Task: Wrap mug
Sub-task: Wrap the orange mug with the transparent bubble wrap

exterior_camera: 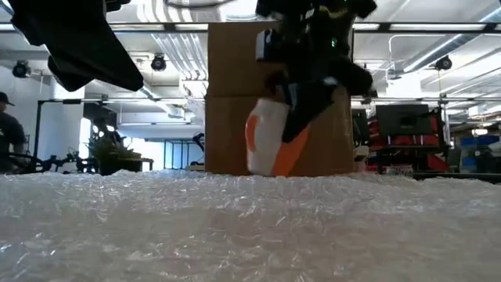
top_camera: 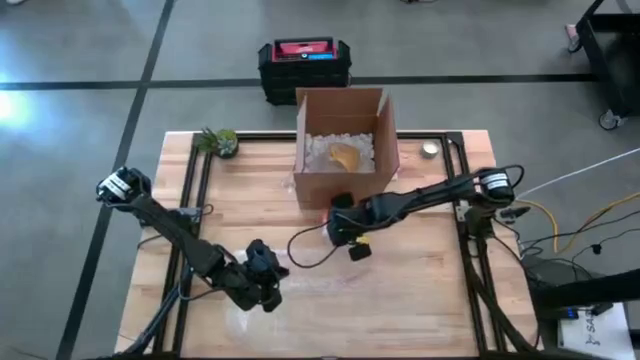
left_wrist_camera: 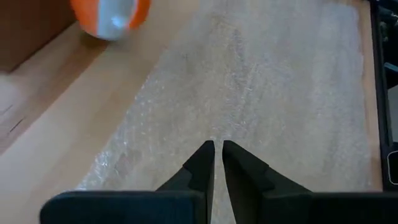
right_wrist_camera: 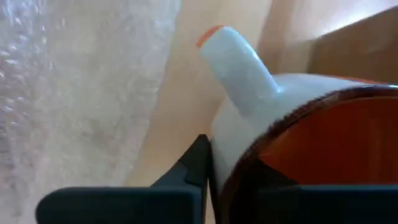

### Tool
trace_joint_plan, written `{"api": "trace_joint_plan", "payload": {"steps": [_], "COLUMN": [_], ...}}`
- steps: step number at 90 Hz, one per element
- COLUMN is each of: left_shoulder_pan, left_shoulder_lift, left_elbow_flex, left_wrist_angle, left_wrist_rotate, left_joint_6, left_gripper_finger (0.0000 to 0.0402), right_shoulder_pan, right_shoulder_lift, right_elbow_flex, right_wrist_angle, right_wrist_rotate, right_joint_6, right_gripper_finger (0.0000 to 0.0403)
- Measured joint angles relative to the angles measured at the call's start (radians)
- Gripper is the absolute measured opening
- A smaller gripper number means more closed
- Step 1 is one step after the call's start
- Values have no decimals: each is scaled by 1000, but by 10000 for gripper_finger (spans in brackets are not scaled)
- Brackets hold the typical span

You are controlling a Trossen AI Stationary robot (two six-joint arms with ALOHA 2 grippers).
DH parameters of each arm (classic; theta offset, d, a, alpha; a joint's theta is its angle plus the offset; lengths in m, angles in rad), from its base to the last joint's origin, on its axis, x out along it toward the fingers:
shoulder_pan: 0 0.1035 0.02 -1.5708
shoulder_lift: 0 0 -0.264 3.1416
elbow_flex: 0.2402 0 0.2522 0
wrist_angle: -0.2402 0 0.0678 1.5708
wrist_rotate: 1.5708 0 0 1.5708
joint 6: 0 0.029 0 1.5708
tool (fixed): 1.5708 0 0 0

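Mug [exterior_camera: 270, 145], white outside and orange inside, hangs in my right hand just above the counter [top_camera: 420, 290], in front of the cardboard box [top_camera: 345, 145].

Going left to right: a small potted plant [top_camera: 220, 141] sits at the far left corner of the counter. My left hand [top_camera: 265, 290] hovers low over the near left part of the bubble wrap [top_camera: 330, 300], its two fingers [left_wrist_camera: 202, 163] pressed almost together with only a thin slit between them and nothing in it. The clear bubble wrap lies flat across the near middle of the counter, and from table height it fills the whole foreground.

Further right, my right hand [top_camera: 350, 238] reaches in from the right side and pinches the mug by its rim, one finger [right_wrist_camera: 198, 163] outside the white wall, the other hidden inside the orange cup. The mug's handle [right_wrist_camera: 239, 59] points away from my wrist, and the mug tilts. It is held near the far edge of the bubble wrap. The open box behind holds white packing bits and a tan object. Beyond the counter, a black case [top_camera: 304, 66] rests on the floor.
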Motion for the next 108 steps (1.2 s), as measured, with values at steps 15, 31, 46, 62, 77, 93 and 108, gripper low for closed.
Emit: {"api": "trace_joint_plan", "payload": {"steps": [15, 31, 46, 62, 77, 93, 108], "left_shoulder_pan": [7, 9, 16, 25, 28, 29, 29], "left_shoulder_lift": [0, 0, 0, 0, 4, 6, 6], "left_elbow_flex": [0, 0, 0, 0, 0, 0, 0], "left_wrist_angle": [3, 10, 17, 36, 49, 48, 51], "left_wrist_rotate": [0, 0, -3, -11, -11, -11, -11], "left_joint_6": [0, 0, 0, 1, 4, 21, 27], "left_gripper_finger": [20, 20, 20, 20, 20, 20, 20], "right_shoulder_pan": [116, 253, 323, 348, 357, 359, 359], "right_shoulder_lift": [-22, -13, 8, 68, 131, 170, 178], "right_elbow_flex": [43, 45, 35, 36, 58, 86, 86], "right_wrist_angle": [-5, 2, 34, 74, 76, 75, 85], "right_wrist_rotate": [-65, -91, -87, -87, -91, -89, -94], "right_joint_6": [48, 125, 209, 248, 256, 253, 255], "right_gripper_finger": [5, 2, 1, 1, 1, 6, 50]}}
